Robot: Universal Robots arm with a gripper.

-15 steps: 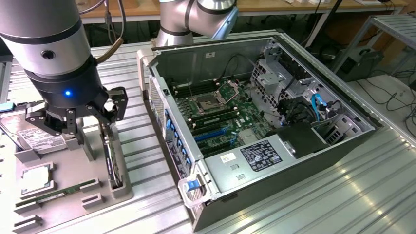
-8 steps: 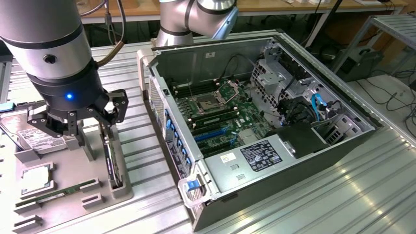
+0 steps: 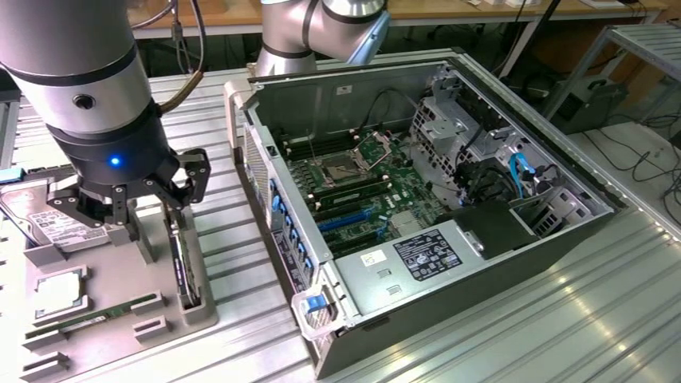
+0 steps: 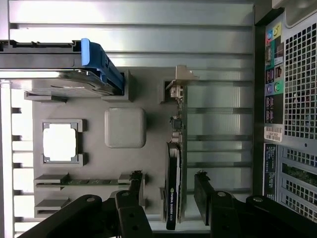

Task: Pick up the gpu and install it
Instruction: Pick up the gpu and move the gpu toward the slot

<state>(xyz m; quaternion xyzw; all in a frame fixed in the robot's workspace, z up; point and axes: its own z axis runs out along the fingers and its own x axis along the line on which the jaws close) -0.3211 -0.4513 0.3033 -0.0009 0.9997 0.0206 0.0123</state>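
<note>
Black fingers [image 4: 203,191] sit closest to the wrist camera, standing well apart with nothing clamped between them. Between them, touching neither, runs the gpu [image 4: 174,163]. It stands on its long edge in a slot of the grey holder tray [image 4: 124,99], with its dark end level with the fingers and its silver bracket at the far end. On the same tray sit a RAM stick [image 4: 84,182], a square processor [image 4: 59,143] and a hard drive [image 4: 49,84]. In the exterior view the fingers hang over the gpu at the view's left, above the tray on the slatted metal tabletop [image 3: 596,319]. An open computer case [image 3: 426,104] lies to the exterior view's right of the tray, its motherboard [image 3: 362,183] exposed.
</note>
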